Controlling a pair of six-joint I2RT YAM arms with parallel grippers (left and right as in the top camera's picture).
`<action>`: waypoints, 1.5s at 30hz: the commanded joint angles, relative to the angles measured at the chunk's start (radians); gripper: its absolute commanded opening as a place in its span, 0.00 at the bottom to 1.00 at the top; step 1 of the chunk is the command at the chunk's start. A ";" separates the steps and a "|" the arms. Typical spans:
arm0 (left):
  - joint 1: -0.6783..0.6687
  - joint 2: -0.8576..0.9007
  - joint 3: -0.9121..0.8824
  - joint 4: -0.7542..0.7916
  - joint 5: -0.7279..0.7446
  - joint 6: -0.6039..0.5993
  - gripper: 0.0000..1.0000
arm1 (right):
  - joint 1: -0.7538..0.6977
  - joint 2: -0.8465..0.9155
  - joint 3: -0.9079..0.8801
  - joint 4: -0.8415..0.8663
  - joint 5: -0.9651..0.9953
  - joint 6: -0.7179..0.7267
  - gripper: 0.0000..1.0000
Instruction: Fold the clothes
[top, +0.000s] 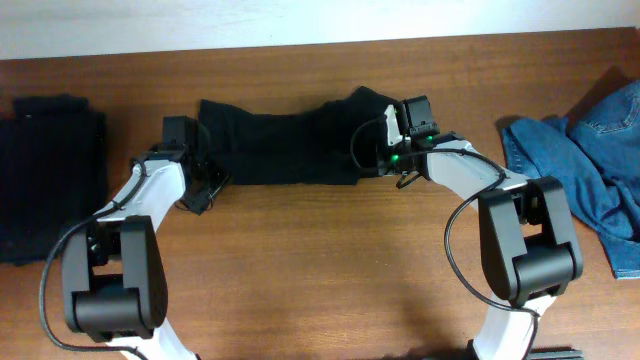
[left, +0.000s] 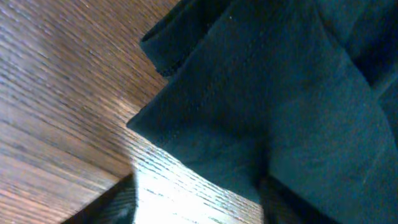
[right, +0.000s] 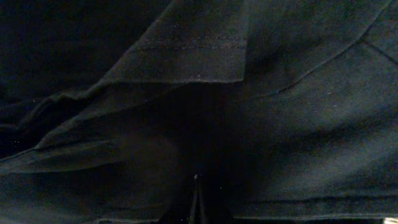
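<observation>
A black garment (top: 285, 140) lies spread sideways across the middle of the wooden table. My left gripper (top: 205, 182) is at its left end. In the left wrist view the jaws (left: 196, 202) are apart, with bare wood and the cloth's lower corner (left: 249, 112) between them. My right gripper (top: 388, 152) is at the garment's right end. In the right wrist view the fingers (right: 196, 202) meet in a thin line, pressed into dark folds of the garment (right: 186, 62), so it is shut on the cloth.
A folded black stack (top: 50, 170) lies at the far left of the table (top: 320, 280). A crumpled pair of blue jeans (top: 595, 160) lies at the far right, reaching the edge. A pale wall runs along the back.
</observation>
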 joint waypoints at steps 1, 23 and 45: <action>0.003 -0.011 -0.018 0.008 0.012 -0.009 0.54 | 0.011 0.013 0.010 0.001 0.009 -0.011 0.04; 0.003 -0.011 -0.018 0.057 -0.073 -0.102 0.58 | 0.011 0.013 0.010 0.005 0.009 -0.011 0.05; 0.003 -0.011 -0.018 0.111 -0.092 -0.106 0.41 | 0.011 0.013 0.010 0.012 0.010 -0.011 0.05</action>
